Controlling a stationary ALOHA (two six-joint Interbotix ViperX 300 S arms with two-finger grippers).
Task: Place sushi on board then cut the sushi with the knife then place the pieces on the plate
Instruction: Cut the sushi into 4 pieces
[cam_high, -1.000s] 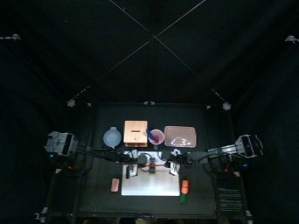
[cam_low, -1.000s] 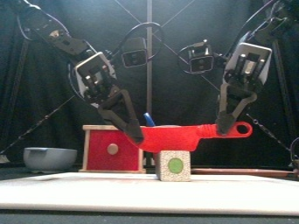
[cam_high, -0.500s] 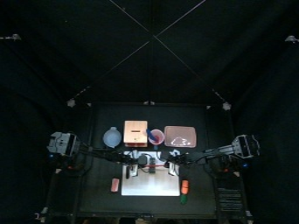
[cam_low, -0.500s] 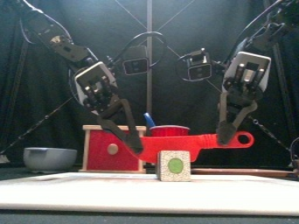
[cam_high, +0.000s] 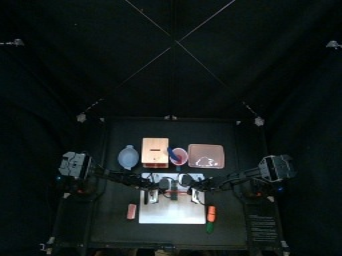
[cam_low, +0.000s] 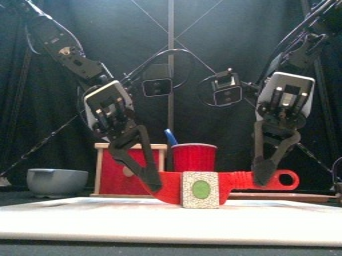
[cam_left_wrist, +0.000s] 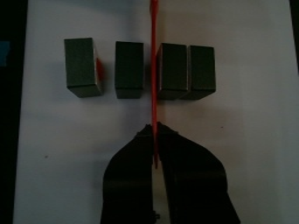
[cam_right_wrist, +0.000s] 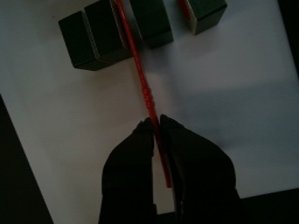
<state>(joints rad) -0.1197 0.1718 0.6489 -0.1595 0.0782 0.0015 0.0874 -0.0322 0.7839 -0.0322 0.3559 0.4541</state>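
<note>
The red knife (cam_low: 241, 180) has dropped. 1 second ago it hung level above the sushi roll (cam_low: 201, 188); now it reaches down the roll's full height, nearly to the board. I'd judge the blade is right down in a seam, so this cut is through. Both arms carry it: the left gripper (cam_low: 150, 183) is clamped on the blade's tip end and the right gripper (cam_low: 263, 172) on the handle end, each with its jaws closed tight on the red plastic. The roll lies near the middle of the white cutting board (cam_low: 80, 218), with the red cup (cam_low: 195, 156) standing behind it. From the front only 1 end face of the roll shows, so I could not say where along it the knife sits. The left wrist view settles that. The roll is 4 dark pieces in a row, with the blade running between the 2nd and 3rd. 1 end piece already stands apart, and the 2 beyond the blade are touching. From high above, the pink tray (cam_high: 205, 155) lies behind the board, with no piece on it that I can make out.
</note>
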